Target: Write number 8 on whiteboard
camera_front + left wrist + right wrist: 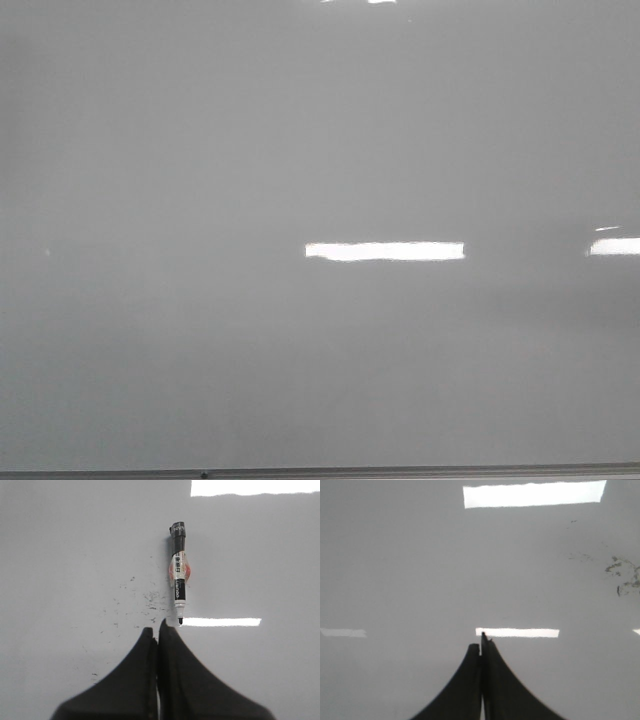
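two pairs of dark fingers showed, one in each wrist view, and both pairs were pressed together with nothing between them. the left fingers (158, 630) hovered over the whiteboard (75, 555), their tips just beside the black tip of a marker (178, 580) that lay flat on the board, uncapped, its white labelled barrel running away from the fingers to a dark grey end. faint black specks and smudges (145, 600) dotted the board beside the marker. the right fingers (481, 642) hung over another bare stretch of the board (395, 570), with a few greyish ink smears (622, 577) well off to one side. in the front view the whiteboard (200, 150) filled the frame, its thin dark frame edge (320, 473) along the bottom, bright bars of glare (385, 251) on it. no drawn figure 8 could be seen anywhere on the board.
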`<state>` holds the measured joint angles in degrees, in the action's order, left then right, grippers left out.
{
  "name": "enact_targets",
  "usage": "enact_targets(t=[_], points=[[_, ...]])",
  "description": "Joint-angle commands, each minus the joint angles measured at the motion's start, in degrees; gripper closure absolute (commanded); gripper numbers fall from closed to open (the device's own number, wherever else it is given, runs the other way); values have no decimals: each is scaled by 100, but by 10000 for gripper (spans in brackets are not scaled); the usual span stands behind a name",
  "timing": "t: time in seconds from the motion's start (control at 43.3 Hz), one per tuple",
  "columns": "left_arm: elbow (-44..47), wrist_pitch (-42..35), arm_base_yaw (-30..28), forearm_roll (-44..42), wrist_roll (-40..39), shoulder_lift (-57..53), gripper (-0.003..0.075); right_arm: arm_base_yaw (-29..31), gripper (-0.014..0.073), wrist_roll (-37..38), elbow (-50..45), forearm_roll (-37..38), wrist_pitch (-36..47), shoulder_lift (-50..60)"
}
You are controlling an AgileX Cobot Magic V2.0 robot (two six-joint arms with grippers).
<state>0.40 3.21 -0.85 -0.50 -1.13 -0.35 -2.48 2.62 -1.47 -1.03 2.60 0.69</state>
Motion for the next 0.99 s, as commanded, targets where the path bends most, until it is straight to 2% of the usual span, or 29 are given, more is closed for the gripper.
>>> enact_targets(t=[0.0, 0.969], points=[[74, -460, 43, 50, -8, -77, 741, 2, 700, -2, 11, -11, 492, 94], [74, -621, 43, 50, -8, -77, 741, 2, 700, -2, 22, -11, 532, 94]])
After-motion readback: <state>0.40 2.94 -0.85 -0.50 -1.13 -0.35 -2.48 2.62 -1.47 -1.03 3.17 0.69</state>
